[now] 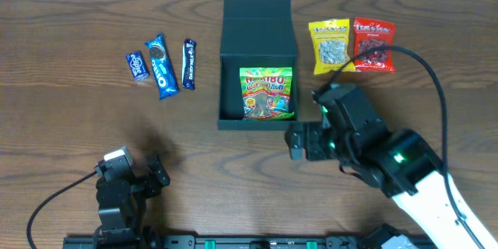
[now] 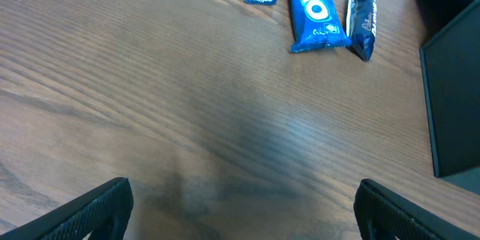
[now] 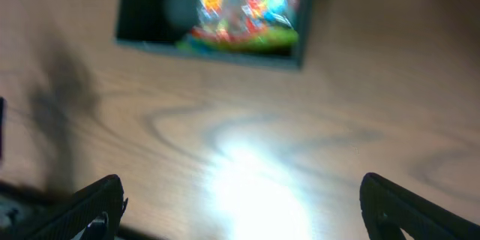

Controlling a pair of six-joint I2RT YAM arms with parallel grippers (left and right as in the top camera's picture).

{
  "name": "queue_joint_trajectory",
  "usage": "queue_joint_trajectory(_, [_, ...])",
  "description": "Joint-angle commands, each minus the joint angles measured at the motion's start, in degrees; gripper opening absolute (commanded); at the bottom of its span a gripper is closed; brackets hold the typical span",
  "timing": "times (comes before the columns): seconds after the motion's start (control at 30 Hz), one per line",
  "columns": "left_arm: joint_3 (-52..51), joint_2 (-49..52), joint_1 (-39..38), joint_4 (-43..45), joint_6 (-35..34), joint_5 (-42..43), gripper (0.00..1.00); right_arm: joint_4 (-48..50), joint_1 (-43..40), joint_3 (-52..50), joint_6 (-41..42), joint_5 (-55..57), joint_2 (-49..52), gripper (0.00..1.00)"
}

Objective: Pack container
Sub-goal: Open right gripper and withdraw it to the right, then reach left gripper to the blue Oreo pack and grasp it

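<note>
Looking down from overhead, I have the container (image 1: 257,31) near the middle of the wooden table (image 1: 70,124), slightly toward the far edge, its flap lid folded back away from me. A Haribo gummy bag (image 1: 267,93) lies flat inside, against the right-hand wall, with bare dark floor showing on its left.

My right gripper (image 1: 302,140) hovers just off the box's near right corner, over bare table. On the right wrist camera the gripper (image 3: 240,217) has its fingers (image 3: 97,206) spread wide to both edges of the view with nothing between them. The container (image 3: 146,15) and the gummy bag (image 3: 244,4) sit ahead of it, blurred.

My left gripper (image 1: 136,173) is low on the left, well apart from the box. Its wrist view shows that gripper (image 2: 240,210) splayed wide too and empty over wood grain.

Left of the box lie three blue items in a row: an Eclipse packet (image 1: 138,66), an Oreo pack (image 1: 159,66) and a Dairy Milk bar (image 1: 188,64). To the box's right, a yellow snack packet (image 1: 331,46) and a red snack packet (image 1: 374,44) lie side by side, touching.
</note>
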Motion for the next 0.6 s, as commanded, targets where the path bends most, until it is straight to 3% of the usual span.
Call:
queue_joint_trajectory(0.0, [-0.5,-0.4,-0.3,0.0,-0.2,-0.5,0.95,-4.1,0.4,0.8,-1.4,0.0,-3.9,0.99])
queue_joint_trajectory(0.23, [-0.5,-0.4,-0.3,0.0,-0.3,-1.4,0.95,-15.3,0.4,0.8,-2.3,0.0,-15.3,0.99])
queue_joint_trajectory(0.4, [-0.3,-0.4,-0.3,-0.4,-1.1,5.5,0.95,-19.1,0.4,0.8,-2.3,0.0,-20.9,0.99])
queue_joint_trajectory(0.47, [-0.1,-0.4,-0.3,-0.4,-4.9,10.7,0.95,-20.6,0.4,0.8,-2.3,0.0,-22.3,0.99])
queue_joint_trajectory(0.57, [0.0,-0.4,-0.3,0.8,-18.6,20.2,0.95,-23.7,0.4,0.8,-2.2,-0.5,-23.4,0.99])
